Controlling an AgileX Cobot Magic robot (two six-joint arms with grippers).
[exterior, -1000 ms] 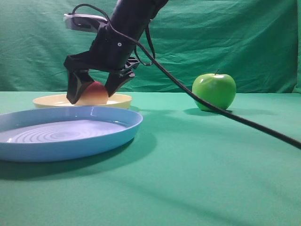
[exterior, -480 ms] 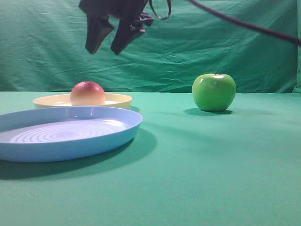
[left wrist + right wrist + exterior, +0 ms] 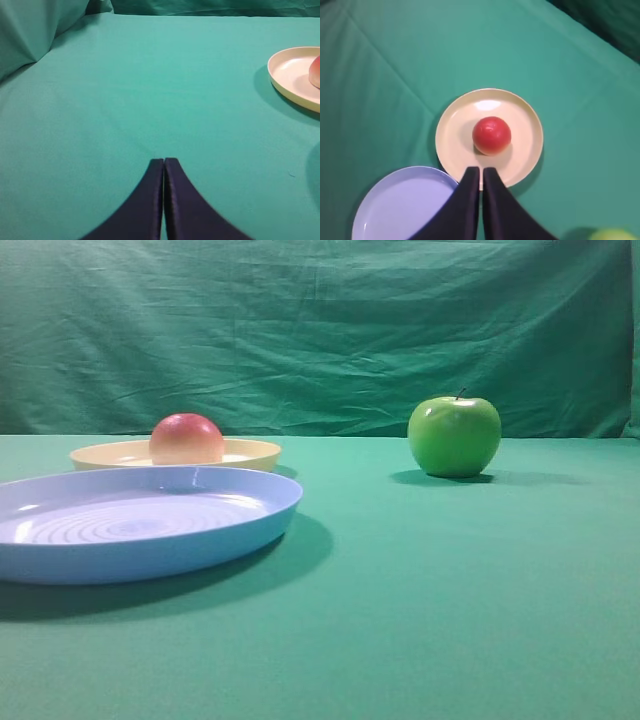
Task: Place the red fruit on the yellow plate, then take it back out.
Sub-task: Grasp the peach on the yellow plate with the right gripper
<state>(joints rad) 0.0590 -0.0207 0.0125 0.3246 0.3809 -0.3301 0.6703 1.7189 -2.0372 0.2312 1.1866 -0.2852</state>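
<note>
In the exterior view the blue plate [image 3: 140,523] lies nearest, at the worktop's [image 3: 430,600] front left. Just behind it, toward the back left, sits the yellow plate [image 3: 250,452], and the red fruit [image 3: 186,439] rests on it, free of any pincer. The green apple [image 3: 454,436] stands well apart to the right, near the back edge, in front of the green backdrop [image 3: 320,330]. No arm shows in this view.

The right wrist camera looks straight down. The right pincer [image 3: 481,172] is closed, its two dark fingers [image 3: 468,200] pressed together and gripping nothing, high above the near rim of the yellow plate. The red fruit lies near the plate's middle. The blue plate touches or nearly touches the yellow plate's rim at lower left.

The left pincer [image 3: 163,162] is also closed and grips nothing, over bare worktop, with the yellow plate off to its right.
</note>
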